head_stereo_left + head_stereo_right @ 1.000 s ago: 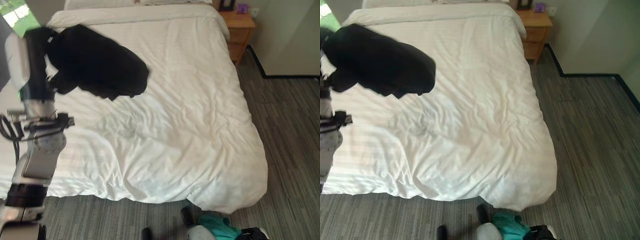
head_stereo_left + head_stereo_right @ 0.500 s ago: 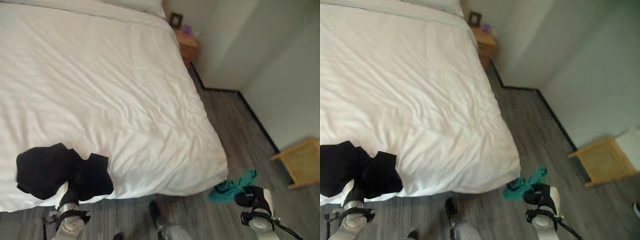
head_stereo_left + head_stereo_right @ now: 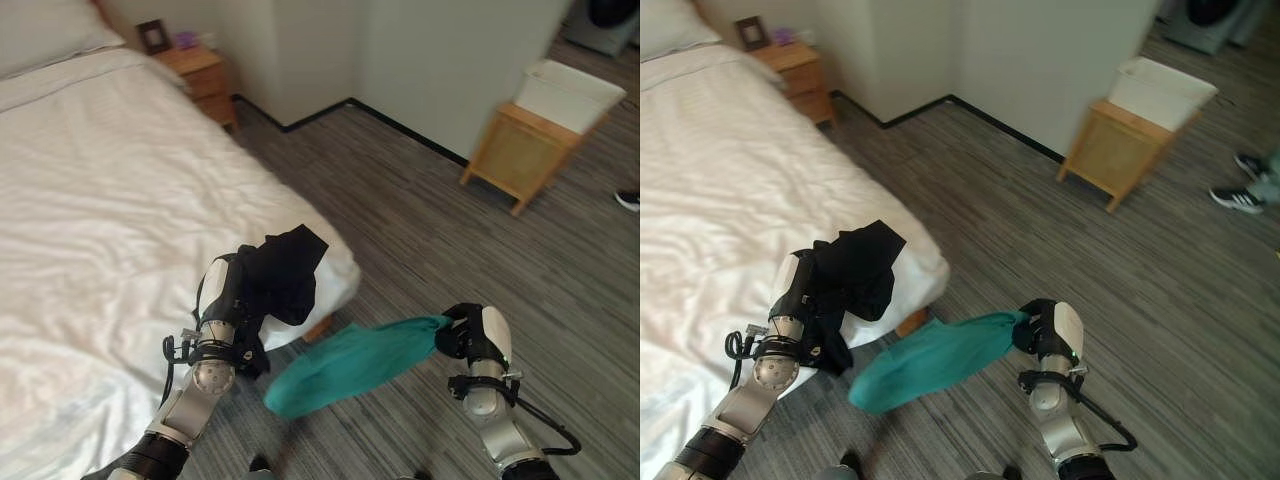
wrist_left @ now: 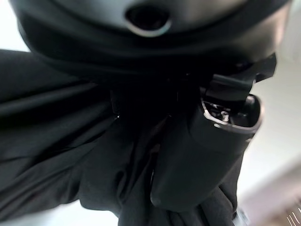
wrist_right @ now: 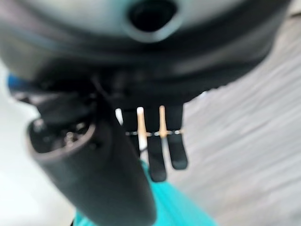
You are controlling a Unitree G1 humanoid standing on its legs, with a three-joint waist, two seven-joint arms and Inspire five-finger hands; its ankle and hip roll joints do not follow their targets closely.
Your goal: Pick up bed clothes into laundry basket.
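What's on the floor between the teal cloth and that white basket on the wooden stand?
Nothing: bare striped floor separates teal cloth and white basket, seen in both eye views.

Even, soft daylight over bed (image 3: 90,180) and floor (image 3: 450,230); wrist views blurred close-up

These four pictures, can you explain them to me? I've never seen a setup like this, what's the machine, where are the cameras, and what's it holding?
It is a humanoid robot in a bedroom. The two wide pictures come from cameras on its head, looking down; the two close, dark ones come from cameras on its wrists. Its left hand grips a black garment beside the white bed. Its right hand holds a teal garment above the grey floor. Across the room, a white laundry basket sits on a wooden stand. A person's shoe shows at the edge.
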